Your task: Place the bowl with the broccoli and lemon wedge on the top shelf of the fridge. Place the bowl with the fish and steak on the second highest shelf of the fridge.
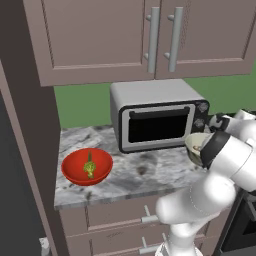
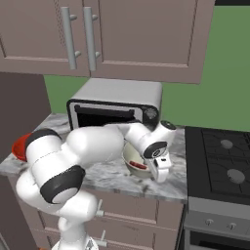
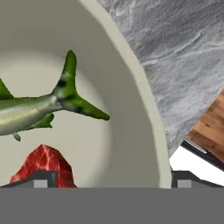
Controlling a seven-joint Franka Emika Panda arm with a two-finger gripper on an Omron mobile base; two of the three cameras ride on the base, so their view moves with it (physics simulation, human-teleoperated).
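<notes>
Closest to me, the arm bends over the counter (image 1: 130,175), hand tipped down, gripper (image 2: 158,172) spread astride the near rim of the cream bowl (image 2: 131,157), which holds the fish (image 3: 39,107) and steak (image 3: 43,164). Left sits the red bowl (image 1: 86,166) with broccoli (image 1: 89,166); behind, the toaster oven (image 1: 157,120).

Two bowls on the bench, a toaster oven behind them

The toaster oven (image 1: 157,120) sits at the back of the bench (image 1: 130,175), under the wall cabinets (image 1: 150,35). The bowl with broccoli (image 1: 87,166) lies near the bench's left front; the bowl with fish and steak (image 2: 135,161) stands well apart to its right, before the toaster oven, beside the stove (image 2: 219,156). The pincer (image 3: 109,181) straddles that bowl's rim.
</notes>
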